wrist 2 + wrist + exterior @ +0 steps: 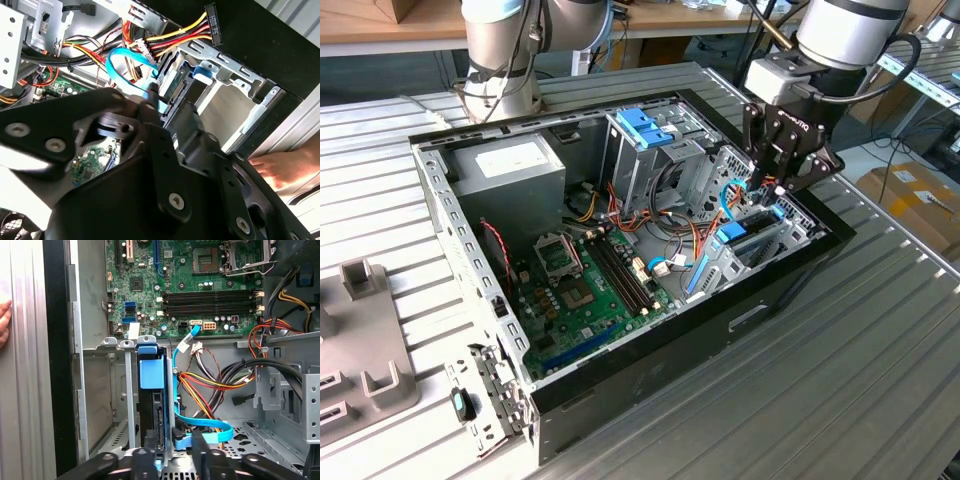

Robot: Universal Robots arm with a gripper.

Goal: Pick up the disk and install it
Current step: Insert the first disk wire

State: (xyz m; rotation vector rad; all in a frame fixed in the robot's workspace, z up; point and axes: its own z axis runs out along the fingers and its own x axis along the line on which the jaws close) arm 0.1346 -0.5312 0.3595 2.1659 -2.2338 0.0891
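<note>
Take the open computer case [620, 300] as your landmark and read across the exterior view from its left. Outside the case, beyond its near left corner, you have a grey plastic fixture [360, 340] lying on the ribbed metal table [800, 400]. Inside the case, at the far left corner, sits the grey power supply [510, 165]. In front of it, on the case floor, lies the green motherboard [585, 295], with its black memory slots [625, 280] running along the board's right side. Behind the board, near the case's far wall, stands the tall metal cage [650, 160] topped by a blue plastic latch [645, 125]. Further right, at the case's right end, you will find the disk [745, 240]: it stands on edge in the drive bay [770, 245] against the right wall, its blue rails showing, and in the first wrist view the disk [152, 405] sits upright in the bay with its blue tab on top. A thin blue data cable [200, 427] curls just beside it. Your gripper [775, 185] hangs directly above that bay, close over the disk's upper edge; its fingers are slightly apart, though I cannot tell whether they are closing. A person's hand [280, 165] shows outside the case, at the left edge of the first wrist view.
</note>
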